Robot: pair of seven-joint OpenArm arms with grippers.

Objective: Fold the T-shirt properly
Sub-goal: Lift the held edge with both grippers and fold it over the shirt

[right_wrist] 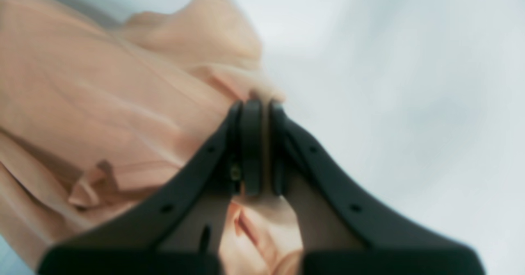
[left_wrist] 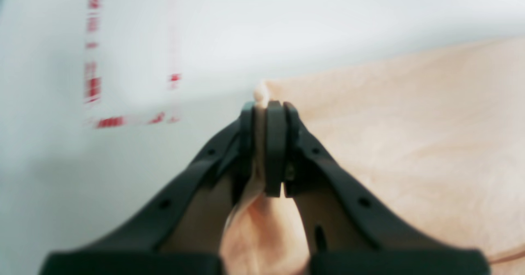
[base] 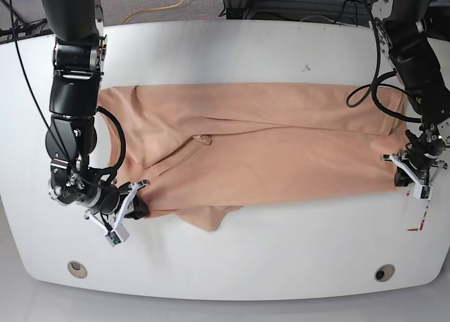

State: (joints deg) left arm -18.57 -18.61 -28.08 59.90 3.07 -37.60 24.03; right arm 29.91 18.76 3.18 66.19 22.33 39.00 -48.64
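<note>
The peach T-shirt (base: 260, 150) lies spread across the white table, folded lengthwise into a long band. My left gripper (left_wrist: 265, 103) is shut on the T-shirt's corner at the right end, and peach cloth (left_wrist: 410, 144) bunches between its black fingers; in the base view this left gripper (base: 406, 173) sits low by the table's right edge. My right gripper (right_wrist: 259, 103) is shut on the T-shirt's edge at the left end, with loose folds of cloth (right_wrist: 102, 103) hanging beside it. In the base view that right gripper (base: 140, 195) rests at the shirt's near-left corner.
Red tape marks (left_wrist: 96, 82) lie on the white table (base: 281, 252) next to the left gripper, also seen as red tape (base: 416, 223) near the right edge. Two round holes (base: 77, 268) sit along the front edge. Cables (base: 295, 5) run behind the table.
</note>
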